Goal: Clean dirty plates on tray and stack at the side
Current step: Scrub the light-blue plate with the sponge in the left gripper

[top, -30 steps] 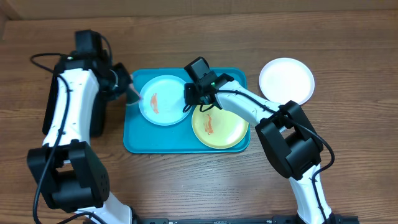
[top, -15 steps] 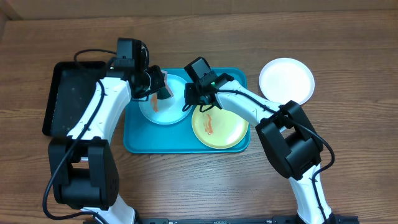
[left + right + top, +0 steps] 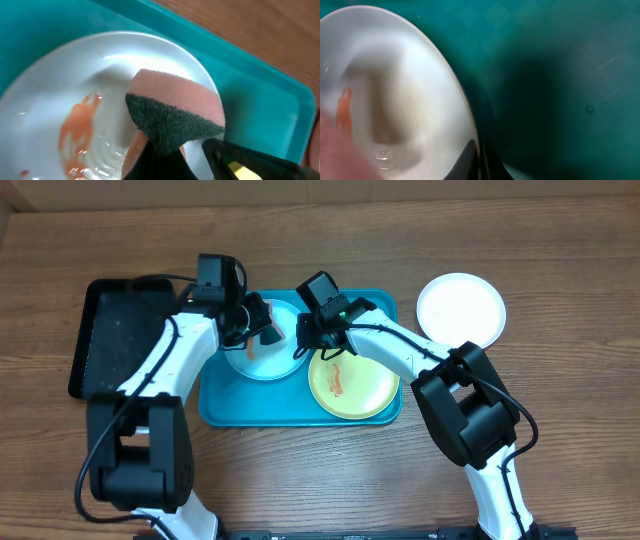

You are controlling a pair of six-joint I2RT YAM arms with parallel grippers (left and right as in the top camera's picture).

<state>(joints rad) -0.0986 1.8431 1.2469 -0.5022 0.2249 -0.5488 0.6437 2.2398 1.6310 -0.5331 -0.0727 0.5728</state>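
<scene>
— "Where the left gripper point(image 3: 262, 327) hangs, what do its fingers hold?"
— "They're clamped on a pink sponge point(image 3: 175, 112), over the light blue plate point(image 3: 55, 75), beside an orange smear point(image 3: 75, 131)."
— "And the right gripper point(image 3: 479, 156)?"
— "Pinched tight on that plate's rim, teal tray point(image 3: 250, 100) beneath."

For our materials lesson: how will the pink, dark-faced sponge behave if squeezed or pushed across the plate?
Pinched in the left claw, the pink foam sponge with dark green scouring face probably squashes easily and looks light. Its coarse face likely drags, not slips, on the wet-looking light blue round plastic plate.
</scene>
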